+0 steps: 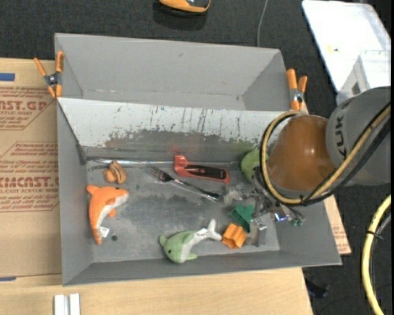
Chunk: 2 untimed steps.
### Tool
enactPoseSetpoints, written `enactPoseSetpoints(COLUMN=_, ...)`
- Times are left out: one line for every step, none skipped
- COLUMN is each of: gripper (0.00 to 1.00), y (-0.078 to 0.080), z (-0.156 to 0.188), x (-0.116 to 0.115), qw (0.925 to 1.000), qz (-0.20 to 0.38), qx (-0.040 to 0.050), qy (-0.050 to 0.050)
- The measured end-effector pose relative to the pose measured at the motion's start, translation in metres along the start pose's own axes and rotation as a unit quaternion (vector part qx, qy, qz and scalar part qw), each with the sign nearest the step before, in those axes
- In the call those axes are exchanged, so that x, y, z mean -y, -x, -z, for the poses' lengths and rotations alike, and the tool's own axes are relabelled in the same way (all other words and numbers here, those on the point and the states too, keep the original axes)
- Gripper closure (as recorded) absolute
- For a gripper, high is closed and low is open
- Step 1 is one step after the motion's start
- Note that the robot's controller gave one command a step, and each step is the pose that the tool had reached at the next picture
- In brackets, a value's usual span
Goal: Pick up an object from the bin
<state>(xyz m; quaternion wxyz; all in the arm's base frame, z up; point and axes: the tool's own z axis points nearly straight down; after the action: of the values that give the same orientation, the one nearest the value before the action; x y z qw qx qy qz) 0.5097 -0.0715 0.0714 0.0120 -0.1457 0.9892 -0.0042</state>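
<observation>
Just beside orange block (234, 235), end effector (255, 219)

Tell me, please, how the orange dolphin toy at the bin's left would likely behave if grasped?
The orange dolphin toy looks plump and rounded, probably soft rubber or plush, so likely light and squashy. It lies flat on the bin floor with fins out, so it should hardly roll. Its curved body might slip from a narrow pinch.

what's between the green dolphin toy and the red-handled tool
A silver fork, just below the red-handled tool; the rest down to the green dolphin toy is bare floor, camera view.
</observation>
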Motion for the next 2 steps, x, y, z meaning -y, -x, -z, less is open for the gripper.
enactPoseSetpoints(gripper=0.0, y=0.009, z=0.008, x=0.007, qw=1.0, qz=0.003, qx=-0.0012, qy=0.002)
enactPoseSetpoints(gripper=1.0, y=0.026, z=0.006, x=0.05, qw=0.998, qz=0.063, qx=0.0001, qy=0.001)
